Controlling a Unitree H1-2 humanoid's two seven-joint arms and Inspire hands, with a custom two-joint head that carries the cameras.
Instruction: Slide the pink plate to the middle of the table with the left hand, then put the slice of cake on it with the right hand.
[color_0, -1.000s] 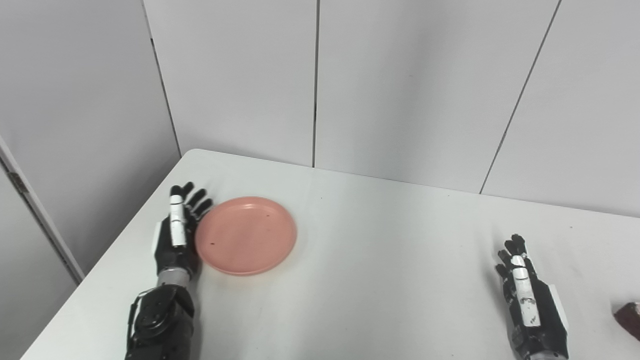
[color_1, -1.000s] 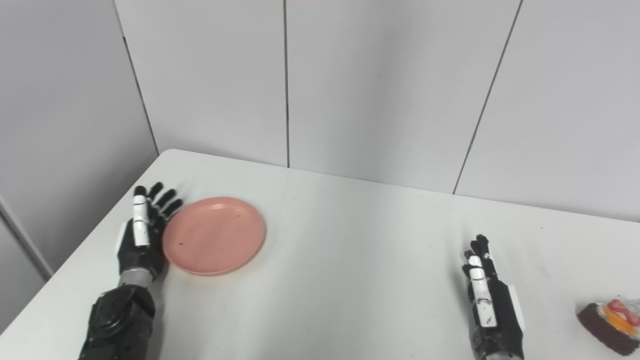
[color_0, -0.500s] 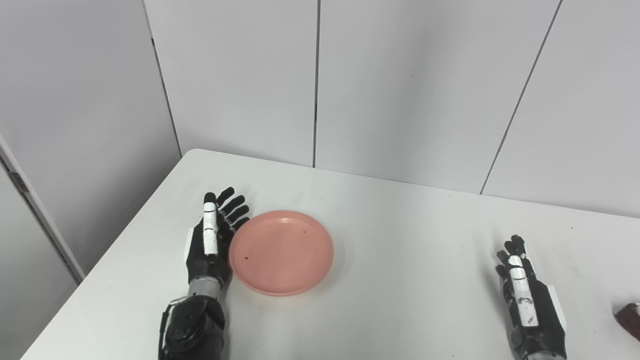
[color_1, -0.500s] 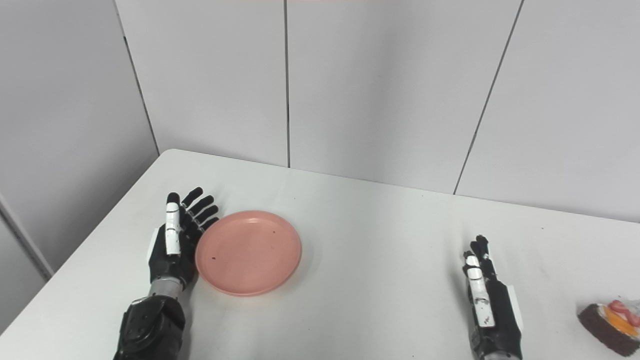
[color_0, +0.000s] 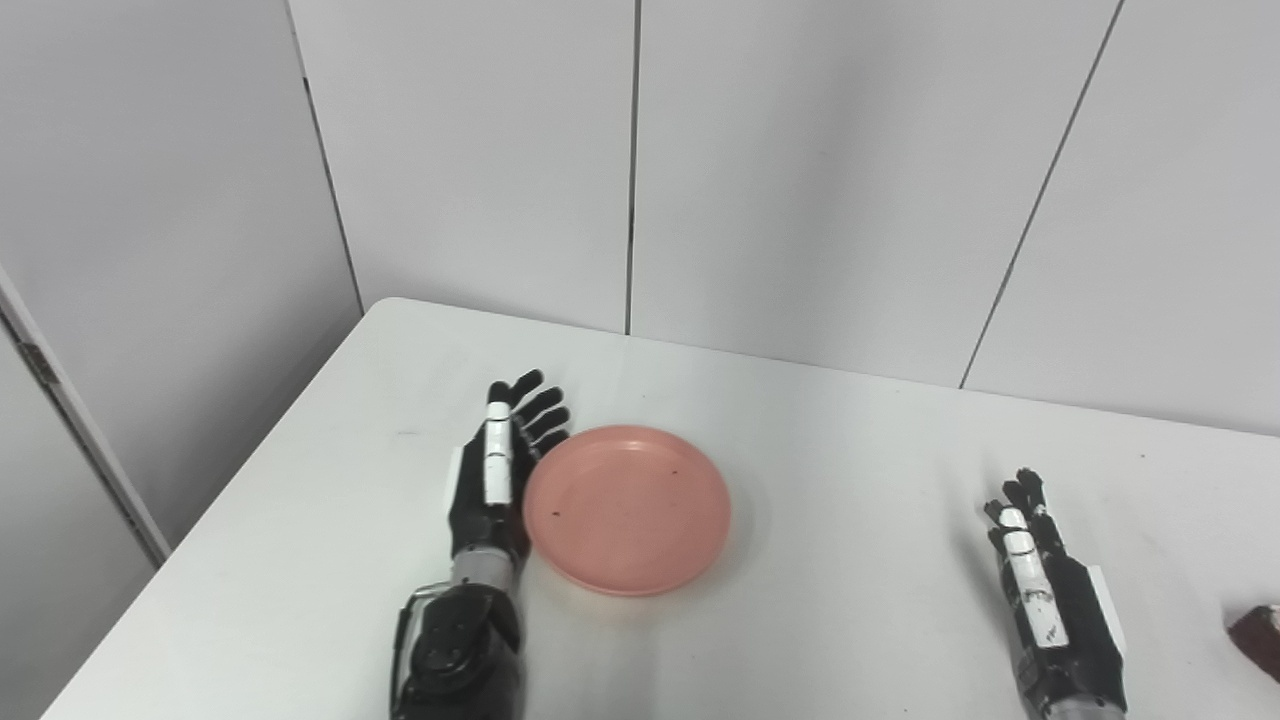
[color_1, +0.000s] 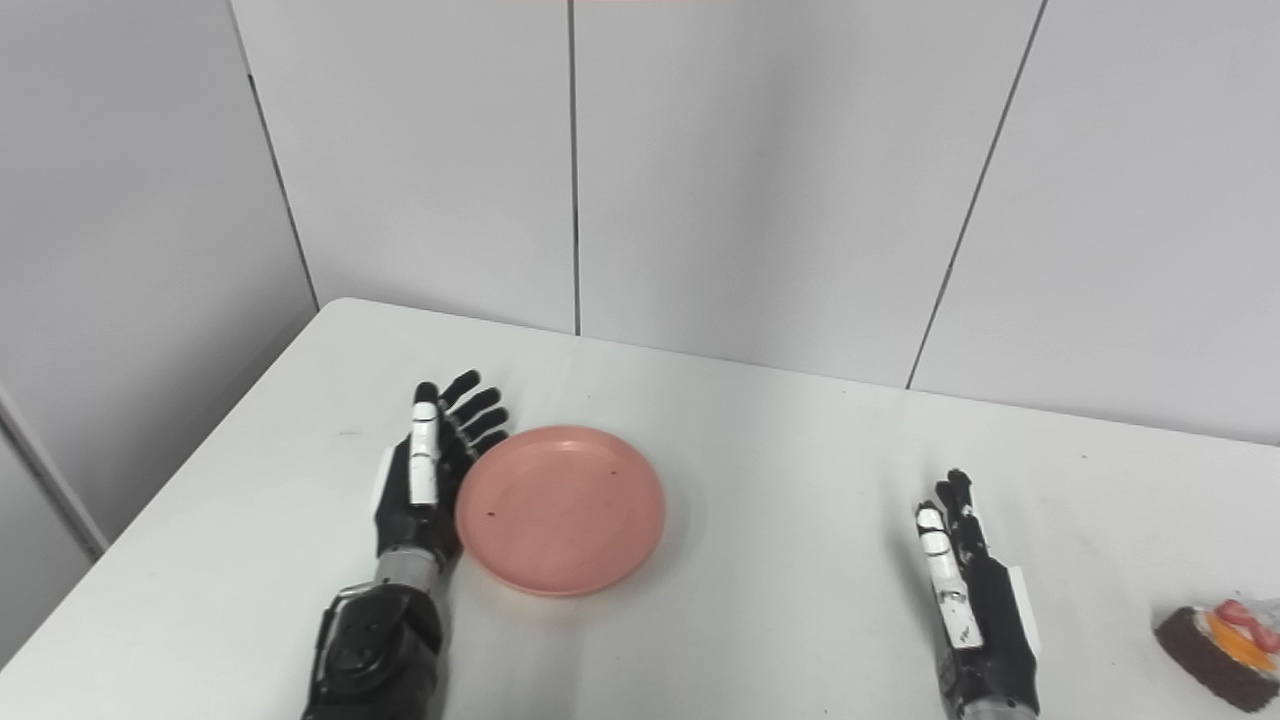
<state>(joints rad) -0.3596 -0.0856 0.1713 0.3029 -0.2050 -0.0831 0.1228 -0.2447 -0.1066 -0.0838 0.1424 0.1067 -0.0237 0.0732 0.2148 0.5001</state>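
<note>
Left eye view: the pink plate (color_0: 627, 510) lies flat on the white table (color_0: 800, 620), a little left of the table's middle. The left hand (color_0: 492, 487) stands on edge at the plate's 9 o'clock, palm against the rim, fingers stretched out and slightly fanned, grasping nothing. The right hand (color_0: 1050, 600) rests at the plate's 3 o'clock, well apart from it, fingers straight and close together, empty. A dark sliver of the slice of cake (color_0: 1258, 638) shows at the picture's right edge.

Right eye view: the cake slice (color_1: 1215, 638), dark brown with orange and red topping, sits at 3 o'clock from the right hand, near but apart, on the table.
</note>
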